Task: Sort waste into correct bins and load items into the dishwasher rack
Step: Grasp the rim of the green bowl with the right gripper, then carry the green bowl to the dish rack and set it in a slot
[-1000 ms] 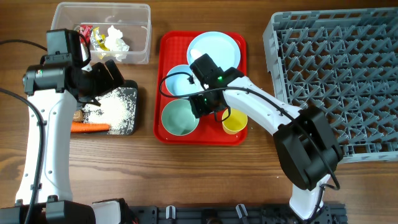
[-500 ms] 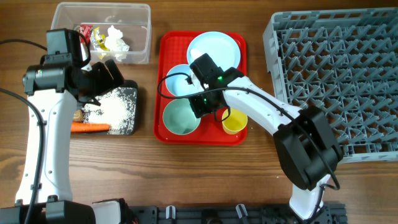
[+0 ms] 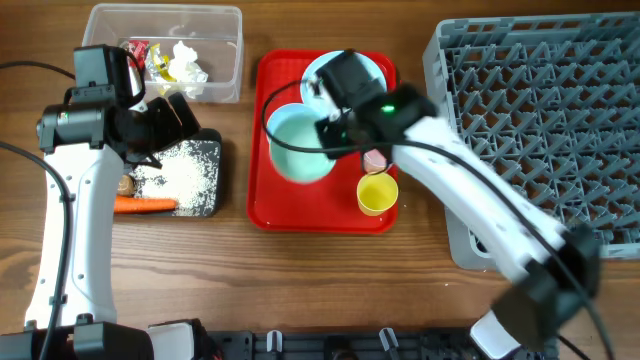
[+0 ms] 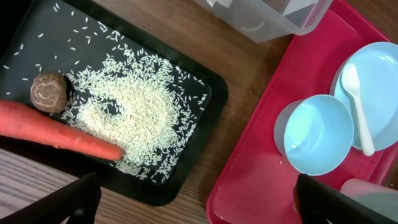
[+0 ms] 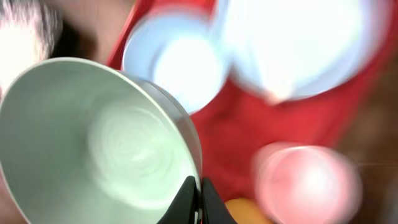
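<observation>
My right gripper (image 3: pixel 333 132) (image 5: pixel 199 198) is shut on the rim of a pale bowl (image 3: pixel 300 147) (image 5: pixel 102 143), which hangs tilted above the red tray (image 3: pixel 275 215). Below it in the right wrist view are a second light blue bowl (image 5: pixel 177 65), the plate (image 5: pixel 298 50), a pink cup (image 5: pixel 305 180) and a yellow cup (image 3: pixel 377 194). The white spoon (image 4: pixel 357 102) lies on the plate (image 4: pixel 379 74). My left gripper (image 3: pixel 165 118) (image 4: pixel 199 205) hovers open over the black tray (image 3: pixel 205 205), which holds rice (image 4: pixel 134 118), a carrot (image 4: pixel 56 134) and a brown lump (image 4: pixel 48 91).
The grey dishwasher rack (image 3: pixel 545 120) fills the right side. A clear tub (image 3: pixel 220 50) at the back left holds wrappers and crumpled tissue (image 3: pixel 187 62). Bare wood runs along the front of the table.
The right gripper shut on the bowl's rim and lifted the bowl off the red tray, up and toward the back. The pink cup is now uncovered. The left arm has not moved.
</observation>
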`<action>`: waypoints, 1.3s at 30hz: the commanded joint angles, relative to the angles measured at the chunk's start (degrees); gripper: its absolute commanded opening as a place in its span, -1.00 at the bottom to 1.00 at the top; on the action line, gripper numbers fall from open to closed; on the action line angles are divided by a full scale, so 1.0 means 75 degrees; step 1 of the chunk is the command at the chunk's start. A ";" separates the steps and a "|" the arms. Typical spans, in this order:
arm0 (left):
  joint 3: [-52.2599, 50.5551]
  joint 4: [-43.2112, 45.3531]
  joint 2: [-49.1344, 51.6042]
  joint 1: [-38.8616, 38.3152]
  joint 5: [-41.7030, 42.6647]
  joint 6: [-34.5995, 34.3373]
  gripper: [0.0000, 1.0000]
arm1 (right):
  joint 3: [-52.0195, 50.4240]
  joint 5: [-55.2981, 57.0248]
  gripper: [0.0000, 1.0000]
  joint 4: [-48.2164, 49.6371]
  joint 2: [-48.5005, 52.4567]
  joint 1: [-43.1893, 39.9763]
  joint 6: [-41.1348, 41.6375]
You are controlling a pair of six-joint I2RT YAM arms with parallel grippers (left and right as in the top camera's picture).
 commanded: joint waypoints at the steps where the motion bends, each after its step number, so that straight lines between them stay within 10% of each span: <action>1: -0.0050 0.0047 0.0047 0.0035 0.0006 0.0125 1.00 | 0.0224 0.3144 -0.91 0.0082 -0.0615 -0.0119 -0.0073; 10: -0.0050 0.0102 0.0047 0.0035 0.0006 0.0122 1.00 | 0.0181 0.6744 -0.91 0.1926 -0.0256 -0.1772 -0.0516; 24: -0.0050 0.0166 0.0047 0.0035 0.0009 0.0096 1.00 | 0.0166 0.7373 -0.91 0.5852 0.1431 -0.3657 -0.4803; 39: -0.0050 0.0245 0.0047 0.0035 0.0009 0.0096 1.00 | 0.0166 0.7370 -0.92 0.6481 0.2766 -0.3704 -0.5461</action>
